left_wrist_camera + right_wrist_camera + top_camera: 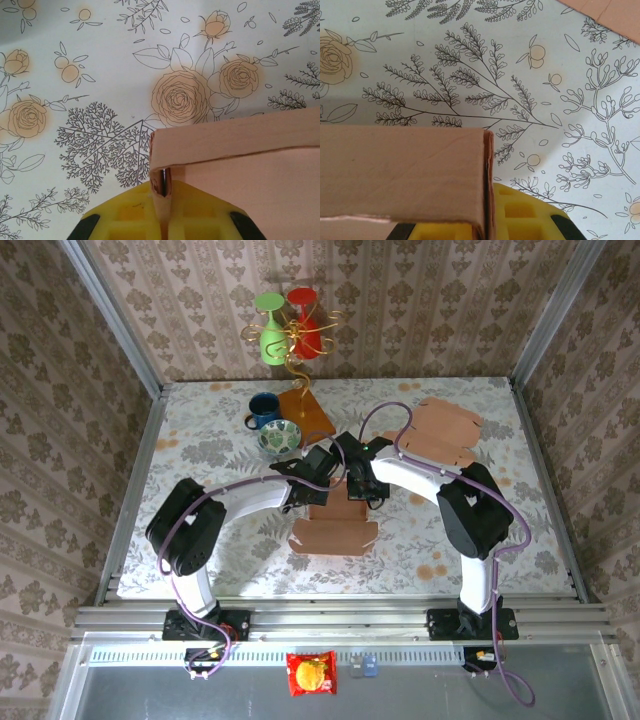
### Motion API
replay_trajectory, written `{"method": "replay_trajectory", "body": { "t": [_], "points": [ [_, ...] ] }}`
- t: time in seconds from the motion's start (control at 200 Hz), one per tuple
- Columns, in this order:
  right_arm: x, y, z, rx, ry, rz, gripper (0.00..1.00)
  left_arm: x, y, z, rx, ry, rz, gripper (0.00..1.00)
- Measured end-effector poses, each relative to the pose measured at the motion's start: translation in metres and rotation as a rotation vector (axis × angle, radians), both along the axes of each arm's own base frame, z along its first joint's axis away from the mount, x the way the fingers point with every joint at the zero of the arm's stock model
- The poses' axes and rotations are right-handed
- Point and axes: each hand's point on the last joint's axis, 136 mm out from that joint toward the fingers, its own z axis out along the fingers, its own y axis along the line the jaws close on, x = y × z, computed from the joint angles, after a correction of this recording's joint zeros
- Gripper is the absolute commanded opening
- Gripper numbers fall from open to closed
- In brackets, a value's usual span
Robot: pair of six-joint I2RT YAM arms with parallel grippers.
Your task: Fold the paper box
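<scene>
The brown paper box [335, 528] lies partly folded at the table's centre, its flaps spread toward the near edge. Both arms meet over its far side. My left gripper [318, 480] is shut on a raised wall: in the left wrist view the yellow fingers [130, 215] pinch a cardboard edge at the gripper [165, 200], with the box [240, 165] to the right. My right gripper [356, 486] is likewise shut on the box: its wrist view shows the folded wall [400, 170] and a doubled cardboard edge clamped at the gripper [489, 220].
A second flat cardboard blank [440, 432] lies at the back right, its corner showing [610, 12]. A blue mug [263, 408], a patterned bowl [279, 438] and a wooden stand [306, 410] holding green and red glasses sit at the back. A snack packet [311, 673] lies below the table edge.
</scene>
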Motion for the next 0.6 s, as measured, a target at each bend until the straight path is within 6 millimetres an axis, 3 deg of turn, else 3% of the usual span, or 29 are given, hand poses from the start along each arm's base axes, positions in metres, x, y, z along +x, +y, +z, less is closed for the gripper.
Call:
{"method": "replay_trajectory", "body": {
  "t": [0.095,0.255,0.455,0.6],
  "points": [
    [0.000,0.000,-0.001,-0.001,0.002,-0.002,0.00,-0.003,0.001,-0.003,0.007,0.010,-0.010,0.31],
    [0.000,0.001,-0.001,0.005,0.003,-0.007,0.00,-0.010,-0.004,0.004,-0.033,0.036,-0.033,0.44],
    [0.001,0.001,-0.002,0.024,0.013,-0.036,0.00,-0.013,-0.013,0.030,-0.165,0.060,-0.055,0.46],
    [0.001,-0.001,-0.008,0.034,0.034,-0.063,0.00,-0.015,-0.017,0.035,-0.246,0.074,-0.061,0.47]
  ]
}}
